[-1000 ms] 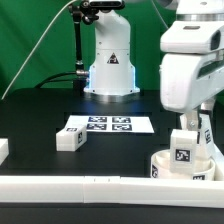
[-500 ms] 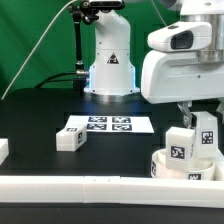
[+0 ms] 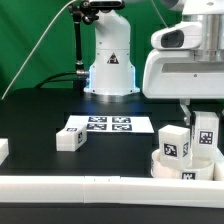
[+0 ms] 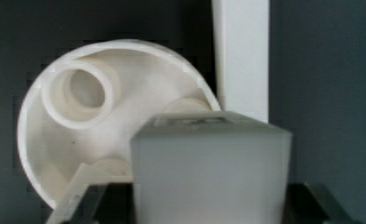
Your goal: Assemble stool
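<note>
The stool's round white seat [image 3: 186, 168] lies at the exterior view's lower right, against the front rail. My gripper [image 3: 204, 124] hangs over it, shut on an upright tagged white leg [image 3: 206, 136] that reaches down to the seat. A second tagged leg [image 3: 174, 146] stands on the seat just to its left. A third leg [image 3: 70, 139] lies loose on the table left of the marker board. In the wrist view the held leg [image 4: 206, 165] fills the space between the jaws of my gripper [image 4: 206, 205], with the ribbed seat [image 4: 95, 120] and one of its round sockets behind it.
The marker board [image 3: 110, 125] lies mid-table before the robot base [image 3: 108, 62]. A long white rail [image 3: 90, 186] runs along the front edge and shows in the wrist view as a white rail [image 4: 242, 50]. Another white piece [image 3: 3, 150] sits at the far left.
The hand has turned about its vertical axis above the seat while staying shut on the leg. The second leg now shows beside the held one.
</note>
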`<state>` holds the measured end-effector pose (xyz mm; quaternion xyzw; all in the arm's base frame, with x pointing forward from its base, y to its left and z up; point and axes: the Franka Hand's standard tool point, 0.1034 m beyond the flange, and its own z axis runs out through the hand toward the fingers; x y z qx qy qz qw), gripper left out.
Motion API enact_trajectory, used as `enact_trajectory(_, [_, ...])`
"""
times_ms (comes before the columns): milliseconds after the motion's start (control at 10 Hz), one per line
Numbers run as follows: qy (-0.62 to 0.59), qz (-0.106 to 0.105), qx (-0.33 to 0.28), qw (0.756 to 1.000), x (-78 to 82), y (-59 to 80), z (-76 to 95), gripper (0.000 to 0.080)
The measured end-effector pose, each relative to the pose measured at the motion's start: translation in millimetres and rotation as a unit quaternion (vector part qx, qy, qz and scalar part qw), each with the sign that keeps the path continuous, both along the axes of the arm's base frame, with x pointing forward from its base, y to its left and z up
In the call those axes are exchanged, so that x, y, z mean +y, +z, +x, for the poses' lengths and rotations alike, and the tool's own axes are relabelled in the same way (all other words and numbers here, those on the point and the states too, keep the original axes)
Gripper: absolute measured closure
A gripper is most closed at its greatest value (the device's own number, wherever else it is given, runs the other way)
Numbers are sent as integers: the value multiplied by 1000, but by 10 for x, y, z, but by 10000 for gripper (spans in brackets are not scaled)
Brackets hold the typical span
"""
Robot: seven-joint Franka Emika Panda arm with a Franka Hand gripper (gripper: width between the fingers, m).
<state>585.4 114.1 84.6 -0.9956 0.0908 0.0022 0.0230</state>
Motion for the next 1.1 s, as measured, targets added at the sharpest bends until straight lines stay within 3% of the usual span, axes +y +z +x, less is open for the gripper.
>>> enact_trajectory(300, [-105, 5, 6, 994, 8, 0, -1, 462])
enact_trajectory(700, [-247, 11, 16, 969, 9, -2, -1, 462])
enact_trajectory(1100, [-490, 60, 21, 870, -13, -14, 19, 462])
